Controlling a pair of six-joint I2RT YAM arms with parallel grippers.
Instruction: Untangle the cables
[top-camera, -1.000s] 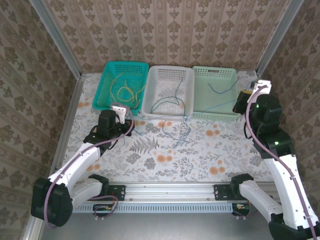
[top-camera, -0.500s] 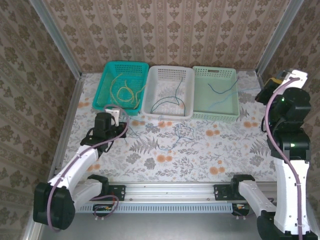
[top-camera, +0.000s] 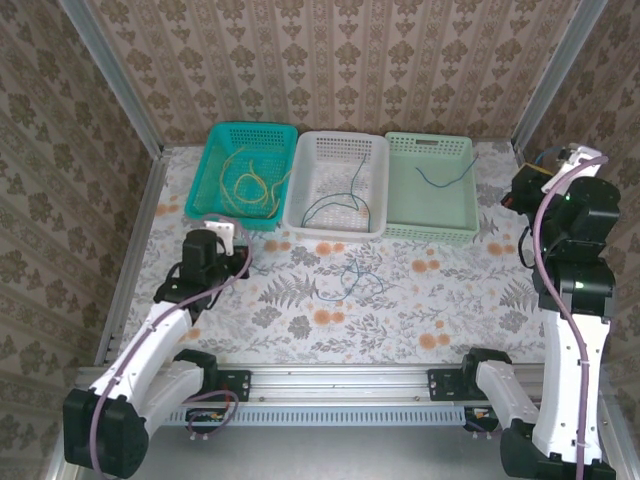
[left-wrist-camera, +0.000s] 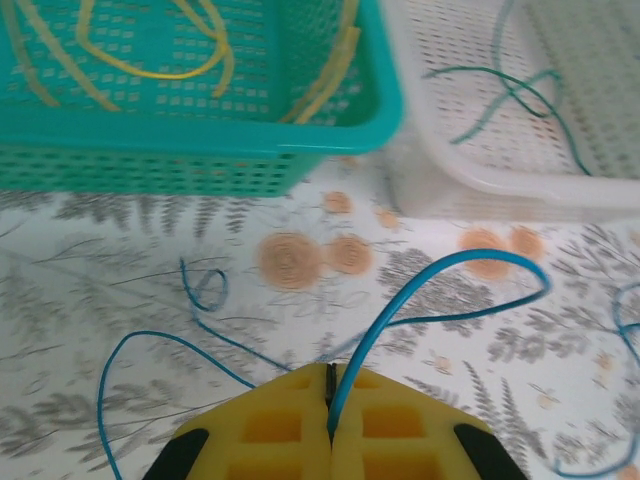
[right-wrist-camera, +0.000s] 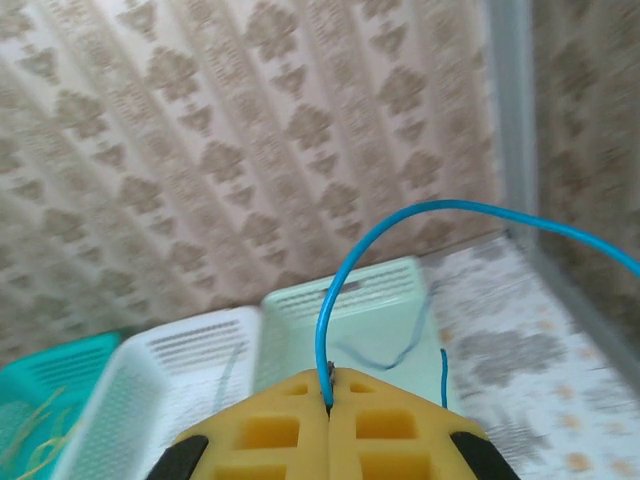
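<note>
The left tool (left-wrist-camera: 330, 385) pinches a blue cable (left-wrist-camera: 480, 256) low over the worktop (top-camera: 450, 320). The right tool (right-wrist-camera: 328, 388), held high, pinches a second blue cable (right-wrist-camera: 430, 205). A blue knot (top-camera: 352, 278) lies between the arms. Pulling too hard could cinch it tight or slip a wire free.

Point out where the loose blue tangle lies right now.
In the top view the blue tangle lies on the table, about midway between left and right, just in front of the white basket.
</note>
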